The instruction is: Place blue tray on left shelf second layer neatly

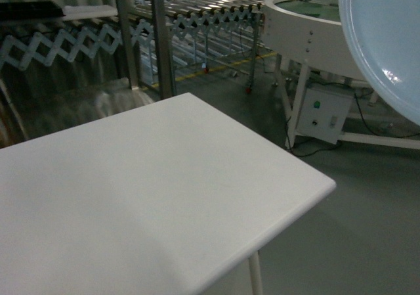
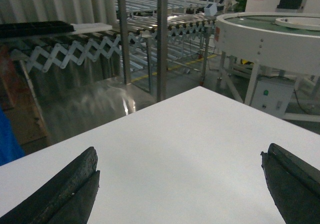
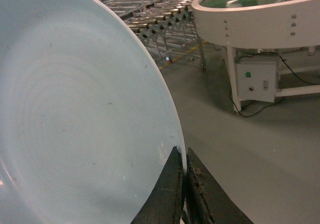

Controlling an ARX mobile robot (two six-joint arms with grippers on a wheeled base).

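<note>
Here, my right gripper [image 3: 184, 184] pinches only the thin rim of the blue tray [image 3: 75, 109], held aloft on edge at my right, beyond the white table [image 1: 151, 196]. My left gripper [image 2: 180, 184] hangs spread and empty. I judge the tray may pivot or slip; the rack posts [image 1: 161, 32] may clip it.

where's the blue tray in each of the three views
Head: the blue tray fills the upper right corner, held up on edge, cut off by the frame.
Left wrist: not in it; only the white table and the open left end effector.
Right wrist: fills the left half, rim pinched by the right end effector.
Shared landmark: the white control box with a green button.
</note>
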